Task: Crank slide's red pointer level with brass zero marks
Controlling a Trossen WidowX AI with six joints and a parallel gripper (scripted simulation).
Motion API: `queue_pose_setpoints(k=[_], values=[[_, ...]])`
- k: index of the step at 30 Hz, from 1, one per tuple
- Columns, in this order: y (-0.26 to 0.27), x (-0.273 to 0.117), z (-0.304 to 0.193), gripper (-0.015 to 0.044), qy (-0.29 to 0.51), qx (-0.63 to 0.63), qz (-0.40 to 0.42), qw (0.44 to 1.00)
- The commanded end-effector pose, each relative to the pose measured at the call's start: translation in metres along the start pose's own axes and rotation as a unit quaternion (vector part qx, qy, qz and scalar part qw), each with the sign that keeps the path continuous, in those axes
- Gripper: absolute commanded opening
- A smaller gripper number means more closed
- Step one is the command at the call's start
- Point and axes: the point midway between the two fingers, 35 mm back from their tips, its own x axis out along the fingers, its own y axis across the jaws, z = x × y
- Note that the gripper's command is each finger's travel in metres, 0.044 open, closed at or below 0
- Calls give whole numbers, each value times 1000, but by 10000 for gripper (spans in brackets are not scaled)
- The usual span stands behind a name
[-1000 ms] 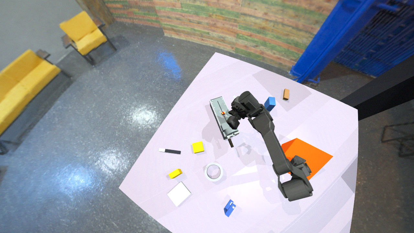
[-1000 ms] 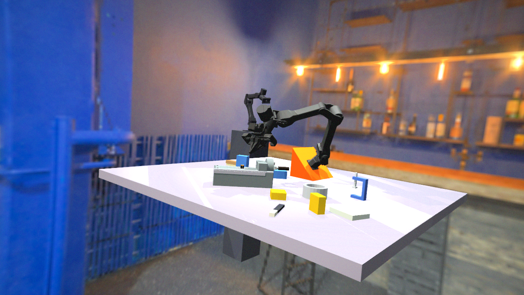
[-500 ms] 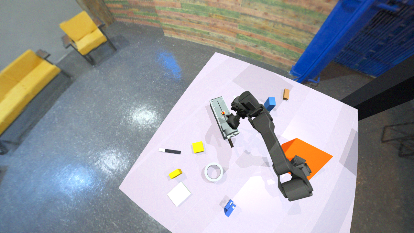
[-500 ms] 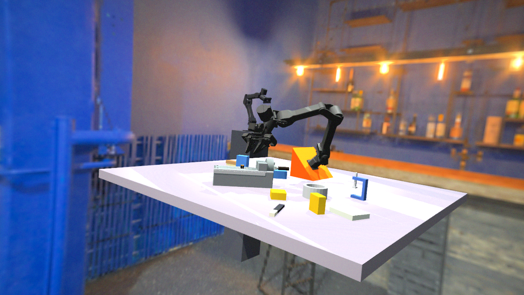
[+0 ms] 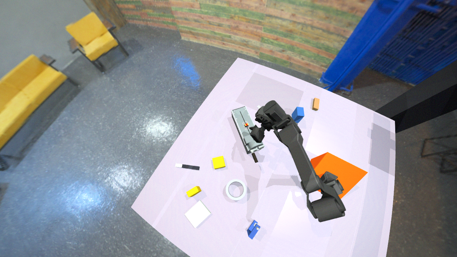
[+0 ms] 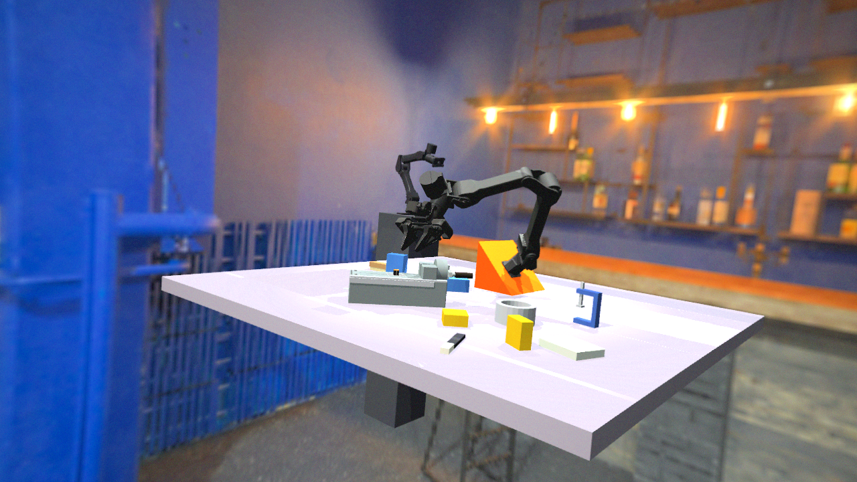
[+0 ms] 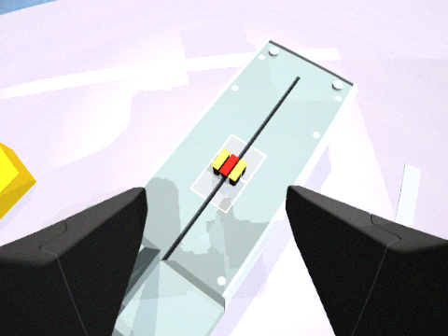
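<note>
The machine (image 5: pixel 240 115) (image 6: pixel 389 292) (image 7: pixel 274 106) is a long grey base with a dark slot along its top. On the slide, the red pointer (image 7: pixel 230 164) (image 5: pixel 246 124) sits between the two brass marks (image 7: pixel 219 161) (image 7: pixel 239 171), in line with them. The dark crank handle (image 5: pixel 254 157) (image 6: pixel 462 275) sticks out of the machine's grey end housing (image 7: pixel 168 324). My gripper (image 7: pixel 217 197) (image 5: pixel 255 132) (image 6: pixel 419 239) is open and empty. It hangs above the machine near the red pointer, clear of the handle and of the slide.
A blue cube (image 5: pixel 297 114) and a small orange block (image 5: pixel 315 104) lie behind the arm. An orange wedge (image 5: pixel 341 171) (image 6: pixel 497 272) stands by the arm's base. In front lie yellow blocks (image 5: pixel 218 162) (image 5: pixel 193 191), a tape ring (image 5: pixel 226 189), a marker (image 5: pixel 188 166), a white slab (image 5: pixel 197 214) and a blue clamp (image 5: pixel 253 229).
</note>
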Motion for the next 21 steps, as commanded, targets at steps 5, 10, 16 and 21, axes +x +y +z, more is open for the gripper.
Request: queue_pose_setpoints(k=[5,10,16,21], values=[[0,0,0,73,0,0,0,1000],[0,0,0,0,0,0,0,1000],[0,0,0,0,0,0,0,1000],[0,0,0,0,0,0,0,1000]])
